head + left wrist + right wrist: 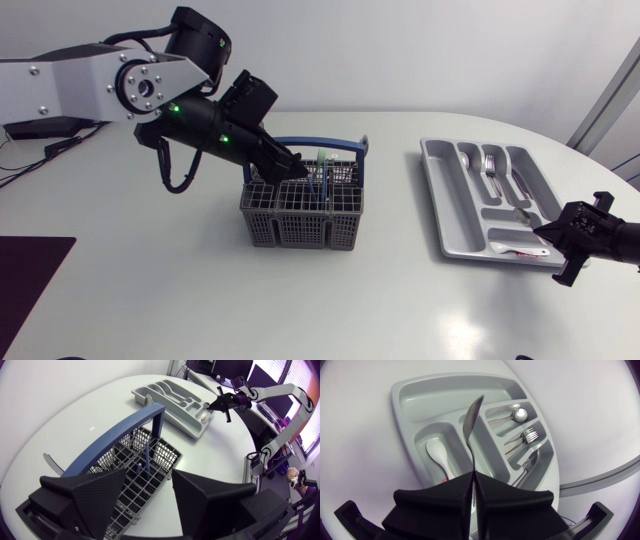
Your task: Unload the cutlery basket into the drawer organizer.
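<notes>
The left arm (75, 85) enters from the left edge with its silver-grey link level. It bends at a black joint and slopes down toward the table's middle. The left gripper (285, 165) points steeply downward, with its two wedge fingers (95, 490) spread wide apart. Only the black last link of the right arm (622, 242) shows, low at the right edge. The right gripper (472, 482) is clamped on the handle of a spoon (471, 422) — fingers pressed nearly together.

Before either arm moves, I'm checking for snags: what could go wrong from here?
The right gripper holds the spoon far down its handle; it may swivel and land across a divider of the organizer. The left gripper, open, hangs over the basket beside its blue handle; descending could knock it.
</notes>
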`<state>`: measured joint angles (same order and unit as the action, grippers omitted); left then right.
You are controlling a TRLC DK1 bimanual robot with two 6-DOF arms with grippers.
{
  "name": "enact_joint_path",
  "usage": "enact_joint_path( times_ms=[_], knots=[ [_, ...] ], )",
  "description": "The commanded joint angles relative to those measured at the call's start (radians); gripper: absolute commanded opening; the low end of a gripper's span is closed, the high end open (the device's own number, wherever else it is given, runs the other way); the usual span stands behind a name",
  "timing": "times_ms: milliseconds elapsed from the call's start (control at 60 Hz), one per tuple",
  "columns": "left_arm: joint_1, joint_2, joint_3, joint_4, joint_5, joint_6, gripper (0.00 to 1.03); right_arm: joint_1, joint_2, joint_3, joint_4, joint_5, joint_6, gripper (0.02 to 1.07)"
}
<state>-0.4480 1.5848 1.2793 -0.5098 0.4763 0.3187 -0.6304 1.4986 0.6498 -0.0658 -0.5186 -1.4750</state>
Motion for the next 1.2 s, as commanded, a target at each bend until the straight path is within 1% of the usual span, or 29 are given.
enact_joint_path(
  times_ms=[0, 167, 217, 267, 317, 367, 383, 417, 483, 517, 583, 667, 783, 883, 983, 1117, 1183],
  knots=[
    [-0.003, 0.009, -0.034, 0.004, -0.002, 0.026, 0.83, -0.005, 0.034, -0.009, 0.049, 0.019, -0.036, 0.08],
    [-0.001, 0.006, -0.043, 0.004, -0.002, 0.033, 0.83, -0.009, 0.074, -0.029, 0.119, 0.045, -0.067, 0.1],
    [-0.004, 0.004, -0.041, 0.004, -0.002, 0.033, 0.83, -0.009, 0.074, -0.044, 0.147, 0.052, -0.073, 0.12],
    [-0.004, 0.004, -0.043, 0.004, -0.002, 0.031, 0.83, -0.006, 0.074, -0.062, 0.172, 0.061, -0.08, 0.16],
    [-0.008, 0.003, -0.041, 0.002, -0.002, 0.031, 0.83, -0.006, 0.071, -0.075, 0.189, 0.063, -0.087, 0.26],
    [-0.008, 0.001, -0.041, 0.004, -0.002, 0.031, 0.83, -0.006, 0.066, -0.081, 0.193, 0.063, -0.087, 0.4],
    [-0.009, 0.001, -0.043, 0.004, -0.004, 0.031, 0.83, -0.006, 0.063, -0.084, 0.193, 0.063, -0.085, 0.47],
    [-0.009, 0.0, -0.043, 0.002, -0.004, 0.031, 0.83, -0.006, 0.054, -0.09, 0.192, 0.063, -0.085, 0.54],
    [-0.009, 0.0, -0.043, 0.004, -0.004, 0.031, 0.83, -0.006, 0.035, -0.101, 0.193, 0.061, -0.084, 0.59],
    [-0.009, 0.0, -0.043, 0.002, -0.005, 0.031, 0.83, -0.006, 0.026, -0.104, 0.19, 0.061, -0.079, 0.63],
    [-0.009, 0.0, -0.041, 0.002, -0.007, 0.031, 0.83, -0.005, 0.002, -0.108, 0.19, 0.061, -0.059, 0.77],
    [-0.009, -0.003, -0.04, 0.002, -0.008, 0.028, 0.83, 0.001, -0.052, -0.104, 0.166, 0.057, -0.004, 0.91],
    [-0.014, -0.016, -0.044, 0.002, -0.01, 0.02, 0.83, 0.032, -0.127, -0.05, 0.017, 0.031, 0.105, 0.92],
    [-0.023, -0.029, -0.058, 0.005, -0.03, 0.003, 0.83, 0.075, -0.181, -0.007, -0.091, 0.014, 0.208, 0.97],
    [-0.031, -0.048, -0.089, 0.047, -0.041, -0.044, 0.83, 0.141, -0.233, 0.017, -0.189, 0.011, 0.288, 0.97],
    [-0.018, -0.062, -0.109, 0.082, -0.048, -0.112, 0.83, 0.236, -0.311, 0.022, -0.262, 0.012, 0.394, 0.97],
    [-0.008, -0.083, -0.13, 0.126, -0.051, -0.144, 0.83, 0.291, -0.344, 0.034, -0.308, 0.015, 0.455, 0.97]
  ],
)
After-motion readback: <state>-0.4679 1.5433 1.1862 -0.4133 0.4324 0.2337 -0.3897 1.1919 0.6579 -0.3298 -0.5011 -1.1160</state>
